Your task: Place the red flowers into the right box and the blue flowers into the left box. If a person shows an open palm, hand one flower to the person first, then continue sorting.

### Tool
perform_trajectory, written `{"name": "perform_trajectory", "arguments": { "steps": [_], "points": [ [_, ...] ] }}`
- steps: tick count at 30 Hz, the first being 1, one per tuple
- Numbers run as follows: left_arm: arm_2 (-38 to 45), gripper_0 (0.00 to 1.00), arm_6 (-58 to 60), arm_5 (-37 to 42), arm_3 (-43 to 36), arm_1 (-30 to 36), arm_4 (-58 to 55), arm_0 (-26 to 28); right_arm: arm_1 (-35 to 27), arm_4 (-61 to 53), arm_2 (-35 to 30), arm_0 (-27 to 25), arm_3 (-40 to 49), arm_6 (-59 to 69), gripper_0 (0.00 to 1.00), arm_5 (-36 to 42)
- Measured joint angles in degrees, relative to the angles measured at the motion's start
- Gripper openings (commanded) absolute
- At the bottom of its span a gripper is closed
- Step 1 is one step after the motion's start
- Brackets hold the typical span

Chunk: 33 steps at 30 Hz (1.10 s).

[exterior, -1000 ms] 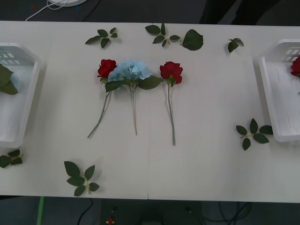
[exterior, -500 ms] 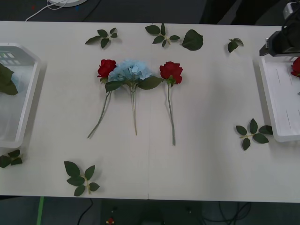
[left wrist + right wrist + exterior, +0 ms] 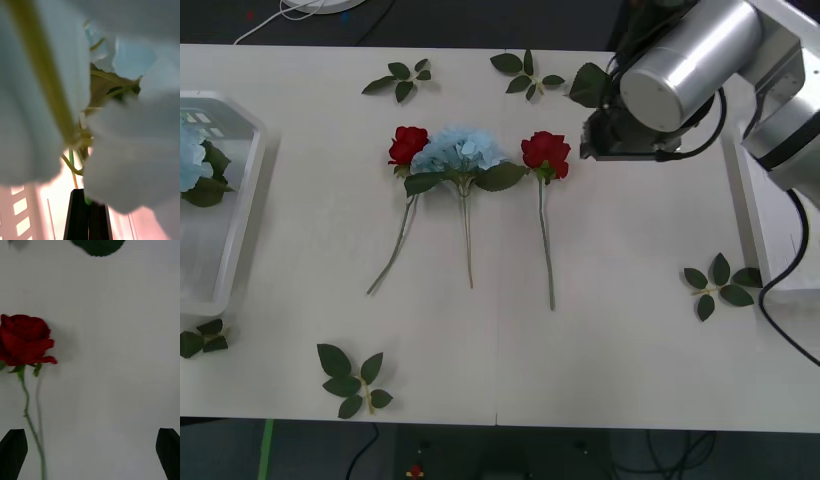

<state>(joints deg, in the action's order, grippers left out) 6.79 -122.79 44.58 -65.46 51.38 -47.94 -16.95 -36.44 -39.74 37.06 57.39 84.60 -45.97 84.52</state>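
On the desk [image 3: 630, 330] two red roses [image 3: 545, 152] and one blue flower [image 3: 462, 150] lay unsorted. Right hand [image 3: 90, 453] hung open beside a rose; left hand [image 3: 88, 215] pinched a blue stem [image 3: 73, 168] over the left box [image 3: 225, 250].

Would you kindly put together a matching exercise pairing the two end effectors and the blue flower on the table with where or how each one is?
Things:
1. right end effector
2. left end effector
3. blue flower on the table

Places or states:
A. lying between two red roses
B. shut on a second blue flower by its stem, above the left box
C. open, over the table beside a red rose

Pairs: 1-C, 2-B, 3-A
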Motion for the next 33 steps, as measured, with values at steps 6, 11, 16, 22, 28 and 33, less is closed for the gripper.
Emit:
{"name": "perform_trajectory", "arguments": {
  "steps": [6, 11, 16, 22, 28, 33],
  "points": [
    [0.1, 0.0, 0.2, -0.3, 0.1, 0.0, -0.8, 0.9, 7.9, 5.2, 0.5, 0.0, -0.4, 0.0, 1.0, 0.4],
    [0.1, 0.87, 2.4, -0.7, 0.1, 0.0, -1.5, 1.1, 12.6, 10.7, 2.5, 0.0, -5.3, 0.0, 1.0, -3.1],
    [0.3, 1.0, 4.3, -2.1, 0.1, 0.0, -2.6, 1.3, 16.1, 14.4, 3.8, 0.0, -12.2, 0.0, 1.0, -6.7],
    [1.5, 1.0, 4.3, -2.7, 0.1, 0.0, -4.1, 1.5, 18.9, 17.7, 3.8, 0.0, -19.5, 0.0, 1.0, -11.6],
    [3.0, 1.0, 4.3, -3.0, 0.1, 0.0, -13.2, 1.5, 21.0, 19.3, 3.8, 0.0, -25.5, 0.0, 1.0, -16.2],
    [3.2, 1.0, 4.3, -3.0, 0.1, 0.0, -23.9, 1.5, 22.0, 19.5, 3.9, 0.0, -27.5, 0.0, 1.0, -17.0]
  ]
}}
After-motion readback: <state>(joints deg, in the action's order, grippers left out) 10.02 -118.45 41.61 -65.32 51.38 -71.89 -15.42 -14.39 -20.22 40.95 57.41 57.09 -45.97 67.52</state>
